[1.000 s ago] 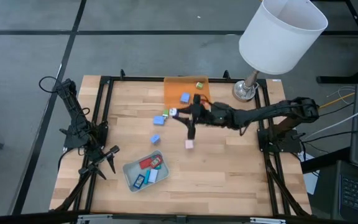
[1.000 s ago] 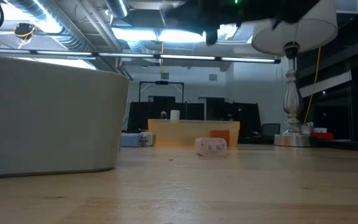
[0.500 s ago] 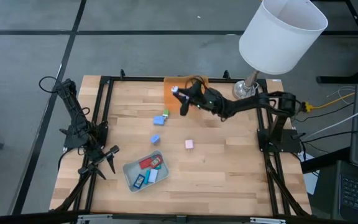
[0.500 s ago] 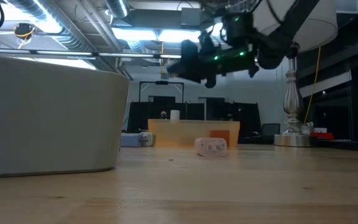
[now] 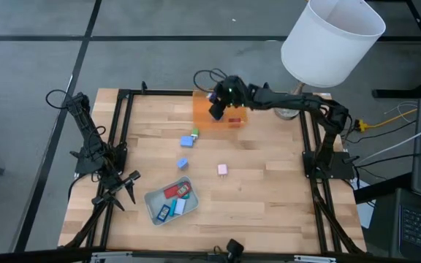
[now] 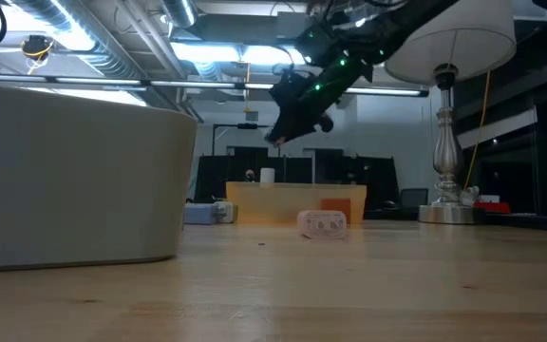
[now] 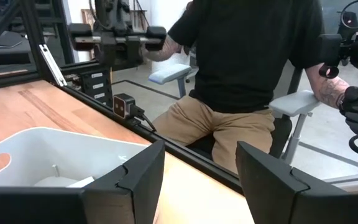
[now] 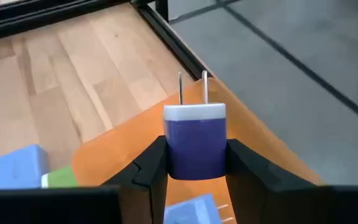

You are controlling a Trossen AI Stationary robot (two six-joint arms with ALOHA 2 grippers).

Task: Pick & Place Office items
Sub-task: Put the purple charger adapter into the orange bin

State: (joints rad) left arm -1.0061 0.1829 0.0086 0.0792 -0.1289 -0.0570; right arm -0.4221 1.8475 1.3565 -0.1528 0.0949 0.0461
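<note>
My right tool (image 8: 194, 163), pinching a purple plug block (image 8: 194, 142) over the orange tray (image 5: 199, 117) at the desk's twelve o'clock, likely next lowers and releases.

dark jointed arms, black cables; right gripper (image 8: 194, 163) fingers matte black, angular.

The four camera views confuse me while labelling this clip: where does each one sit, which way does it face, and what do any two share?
High view: overhead, straight down on table; both arms; right gripper over orange tray.
Low view: tabletop height, level across; right arm above the tray.
Left wrist view: left arm, past its fingers, toward a seated person.
Right wrist view: right arm, down at tray, fingers clamping purple plug block.
Shared: high and low both show pink block.
</note>
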